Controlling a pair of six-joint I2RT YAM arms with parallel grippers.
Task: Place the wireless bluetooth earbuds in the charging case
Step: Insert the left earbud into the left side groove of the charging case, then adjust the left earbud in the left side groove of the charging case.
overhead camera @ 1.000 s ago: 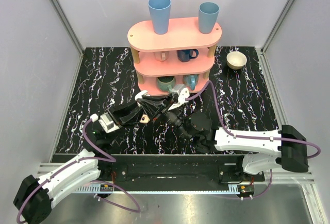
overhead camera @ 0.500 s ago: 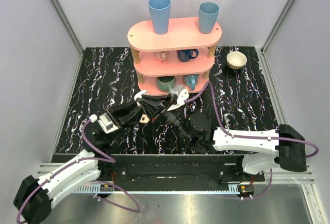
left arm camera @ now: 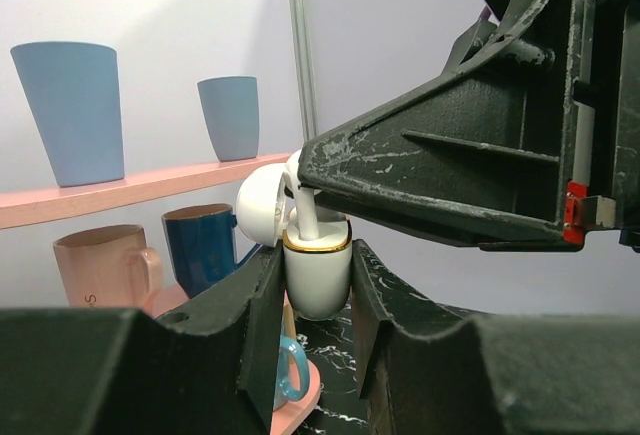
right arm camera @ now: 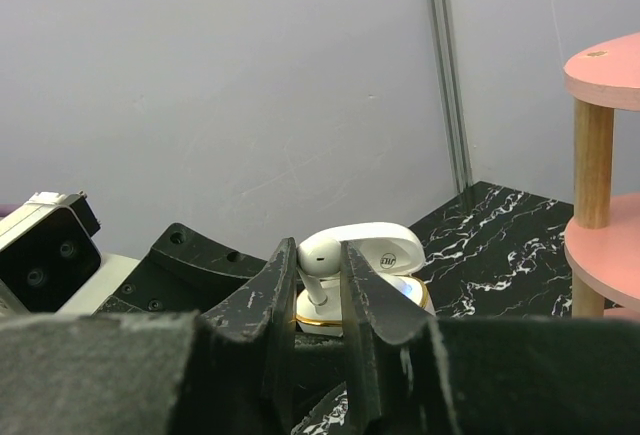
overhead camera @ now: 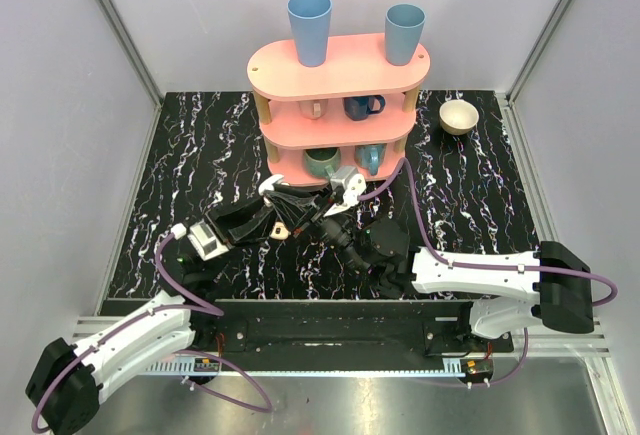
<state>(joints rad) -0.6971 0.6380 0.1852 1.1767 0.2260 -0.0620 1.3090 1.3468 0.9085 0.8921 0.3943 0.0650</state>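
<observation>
a: where's the earbud [right arm camera: 318, 253]?
b: centre of the right wrist view, nipped in the right gripper [right arm camera: 318, 273], stem down into the open case [left arm camera: 317, 280]. the left gripper [left arm camera: 316, 305] clamps the case's sides, centre of its own view.
a: how will it handle?
b: i'd judge tiny, light, hard and slick. grip the head and leave the stem free. the case looks glossy too, so hold it below the rim.

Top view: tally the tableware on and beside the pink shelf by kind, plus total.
Tumblers: 2
Mugs: 4
Bowl: 1
Total: 7
</observation>
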